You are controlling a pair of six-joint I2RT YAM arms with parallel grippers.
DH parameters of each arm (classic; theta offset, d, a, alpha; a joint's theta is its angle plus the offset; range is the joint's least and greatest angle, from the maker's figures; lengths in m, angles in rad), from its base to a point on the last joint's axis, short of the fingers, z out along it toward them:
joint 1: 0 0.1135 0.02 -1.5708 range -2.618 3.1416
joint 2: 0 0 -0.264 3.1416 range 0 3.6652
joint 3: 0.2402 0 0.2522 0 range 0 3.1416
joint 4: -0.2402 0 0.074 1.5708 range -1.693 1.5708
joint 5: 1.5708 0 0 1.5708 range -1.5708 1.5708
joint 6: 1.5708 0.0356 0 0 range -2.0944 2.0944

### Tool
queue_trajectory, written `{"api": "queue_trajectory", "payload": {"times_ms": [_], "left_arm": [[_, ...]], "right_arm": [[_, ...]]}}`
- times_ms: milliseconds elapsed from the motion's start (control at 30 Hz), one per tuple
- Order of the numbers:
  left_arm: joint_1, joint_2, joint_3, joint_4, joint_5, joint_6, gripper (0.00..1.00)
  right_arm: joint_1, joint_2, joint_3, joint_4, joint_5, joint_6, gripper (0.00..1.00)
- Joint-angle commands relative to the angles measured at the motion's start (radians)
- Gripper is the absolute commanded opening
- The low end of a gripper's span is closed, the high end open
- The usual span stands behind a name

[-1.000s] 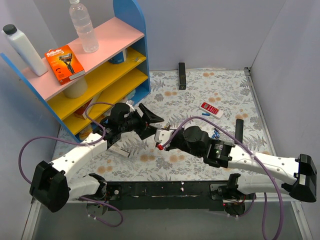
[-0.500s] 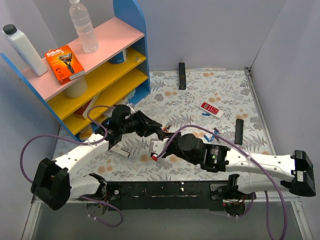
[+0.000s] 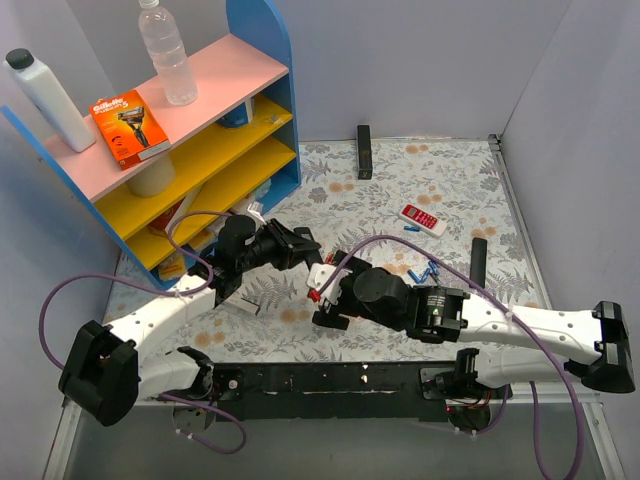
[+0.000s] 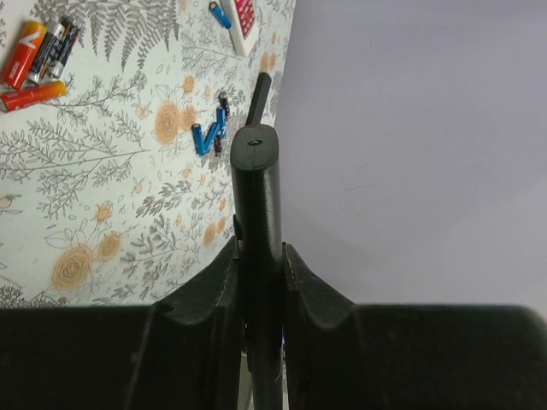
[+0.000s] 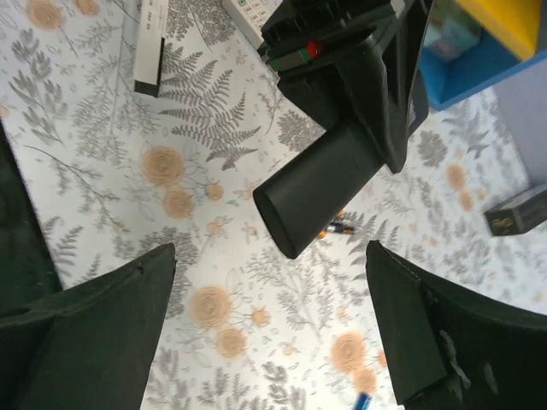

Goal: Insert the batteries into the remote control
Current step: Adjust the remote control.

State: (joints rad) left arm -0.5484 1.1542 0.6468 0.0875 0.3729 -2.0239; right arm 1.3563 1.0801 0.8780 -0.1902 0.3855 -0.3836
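While the remote control (image 4: 256, 175) was gripped edge-on between the pressed-in fingers of the left gripper (image 4: 259, 256), it was held off the floral table (image 3: 450, 180). The right gripper (image 5: 272, 256) was noted just on the near side of the remote control's free end, its fingers (image 5: 85, 325) spread wide and nothing touched. The blue batteries (image 3: 428, 270) were seen lying on the table to the right of the remote control, well apart from it. A red-and-white remote (image 3: 424, 219) was logged farther off, beyond the batteries.
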Motion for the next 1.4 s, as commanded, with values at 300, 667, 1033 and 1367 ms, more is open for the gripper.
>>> {"api": "queue_trajectory", "payload": {"times_ms": [300,667,1033,1367], "left_arm": [[0.005,-0.175,-0.118,0.213,-0.215,0.151,0.0],[0.005,-0.229,-0.17,0.268,-0.224,0.269,0.0],[0.005,-0.248,-0.207,0.356,-0.212,0.303,0.0],[0.005,-0.245,-0.21,0.377,-0.246,0.303,0.0]], "right_arm": [[-0.157,0.07,0.286,-0.34,-0.21,0.829,0.97],[-0.23,0.302,0.479,-0.384,-0.223,0.905,0.94],[-0.281,0.392,0.52,-0.33,-0.269,0.853,0.77],[-0.284,0.416,0.51,-0.351,-0.333,0.815,0.54]]}}
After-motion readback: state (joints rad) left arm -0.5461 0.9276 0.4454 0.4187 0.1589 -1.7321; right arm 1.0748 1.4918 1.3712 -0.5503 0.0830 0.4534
